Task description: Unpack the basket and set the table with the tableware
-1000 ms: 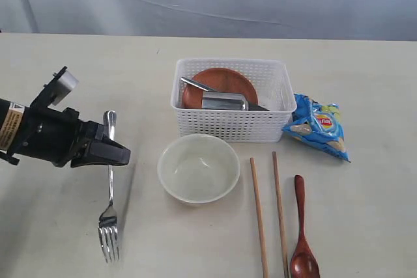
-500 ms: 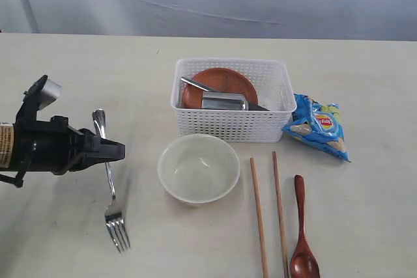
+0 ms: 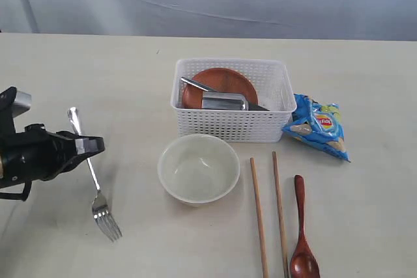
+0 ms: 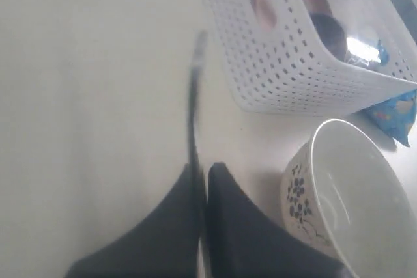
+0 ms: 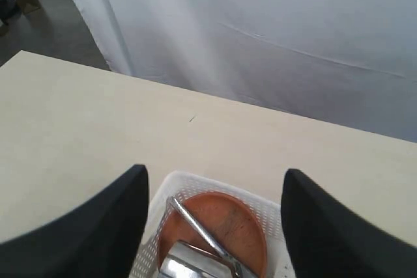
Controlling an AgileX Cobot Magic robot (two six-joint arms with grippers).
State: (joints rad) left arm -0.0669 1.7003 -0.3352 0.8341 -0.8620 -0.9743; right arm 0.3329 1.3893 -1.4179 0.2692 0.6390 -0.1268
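My left gripper is shut on the handle of the steel fork, left of the cream bowl; the tines point toward the table's front edge. In the left wrist view the fork handle runs out from between the closed fingers. The white basket holds the reddish-brown plate, the steel cup and the knife. Two chopsticks and the wooden spoon lie right of the bowl. My right gripper hangs open above the basket, outside the exterior view.
A blue chips bag lies against the basket's right side. The pale table stretches bare to the left and behind the basket. A grey curtain closes off the back.
My left gripper has drawn back to the left with the fork, which now tilts with its handle top further left. The right gripper's jaws stay the same.
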